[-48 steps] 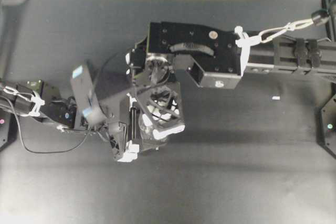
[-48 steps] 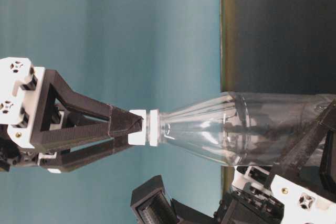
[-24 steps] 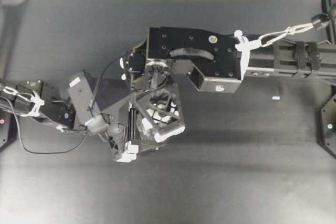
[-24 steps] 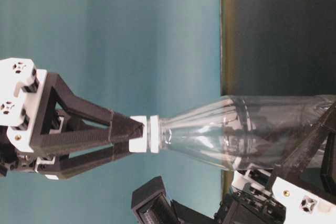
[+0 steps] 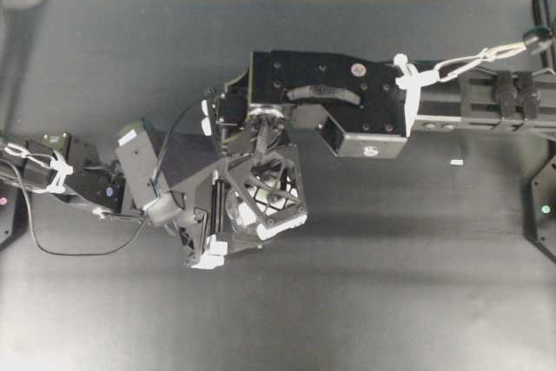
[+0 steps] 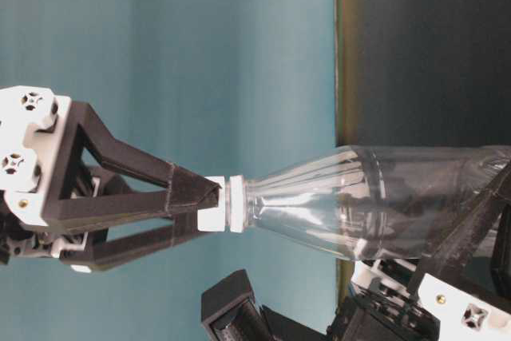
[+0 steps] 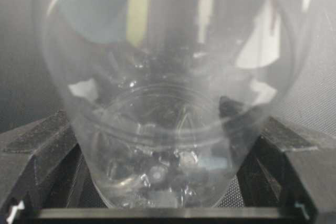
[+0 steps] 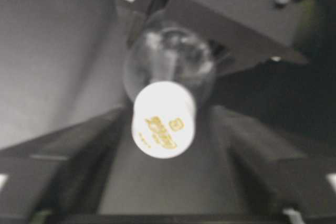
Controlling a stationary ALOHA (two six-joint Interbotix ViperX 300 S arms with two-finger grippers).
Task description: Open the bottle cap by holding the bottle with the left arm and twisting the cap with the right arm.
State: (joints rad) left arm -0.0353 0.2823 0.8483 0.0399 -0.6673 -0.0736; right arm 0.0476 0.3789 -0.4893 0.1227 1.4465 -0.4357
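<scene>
While you look from overhead, take the big pieces first: the right arm (image 5: pixel 365 110) reaches in from the right with its boxy housing, and the left arm (image 5: pixel 139 171) comes in from the left; they meet over the dark table (image 5: pixel 391 284) a little left of centre.

Your left gripper (image 7: pixel 168 203) has the bottle (image 6: pixel 375 201) clamped low on its clear body, a jaw pressed to each side, so the bottle stands upright on the table. In the left wrist view the base fills the gap between the jaws.

Your right gripper (image 6: pixel 200 207) points straight down the bottle's long axis. Its truss fingers sit on either side of the bottle cap (image 8: pixel 164 119), and in the right wrist view there is a gap on both sides of the cap, so the jaws stand parted and hold nothing.

What matters for your next move, as I judge it: the cap lies dead ahead of the right gripper, centred between the fingers, on the neck. You would only need to close on it and turn; the left arm needs no shift. The cap looks seated on the neck.
</scene>
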